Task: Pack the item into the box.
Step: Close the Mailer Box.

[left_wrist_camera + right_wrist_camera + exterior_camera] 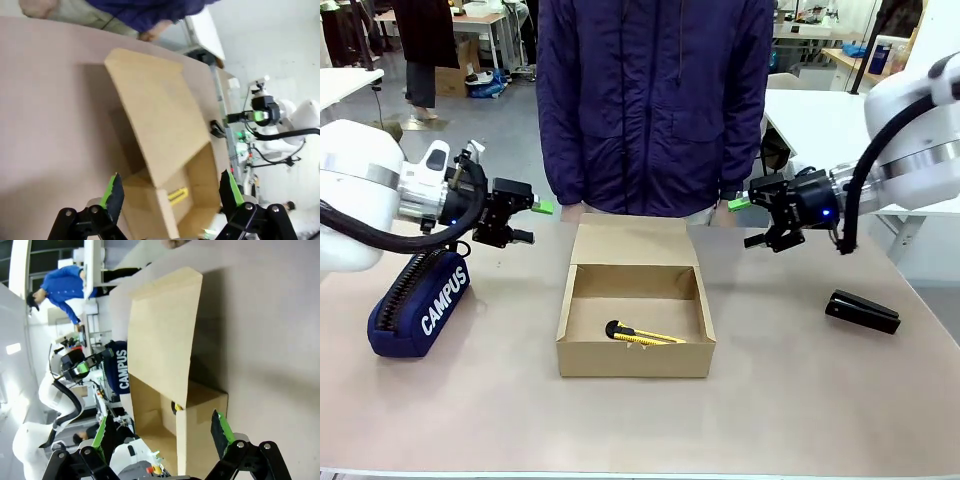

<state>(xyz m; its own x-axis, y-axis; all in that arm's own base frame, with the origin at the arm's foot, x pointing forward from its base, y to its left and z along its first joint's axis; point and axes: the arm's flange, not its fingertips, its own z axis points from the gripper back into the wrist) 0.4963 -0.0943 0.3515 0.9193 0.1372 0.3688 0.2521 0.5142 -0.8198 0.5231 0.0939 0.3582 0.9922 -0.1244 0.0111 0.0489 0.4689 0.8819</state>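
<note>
The yellow utility knife (642, 335) with its black end lies flat inside the open brown cardboard box (585, 353) at the table's middle; the box's lid (632, 243) leans back toward the person. A bit of the knife (177, 195) shows in the left wrist view, and a sliver of the knife (176, 406) in the right wrist view. My left gripper (535, 221) hovers open to the left of the lid. My right gripper (746, 222) hovers open to its right. Both are empty and clear of the box.
A navy CAMPUS pencil case (420, 303) lies at the left under my left arm. A black stapler (861, 311) sits at the right. A person in a dark blue jacket (655, 100) stands at the far edge behind the box.
</note>
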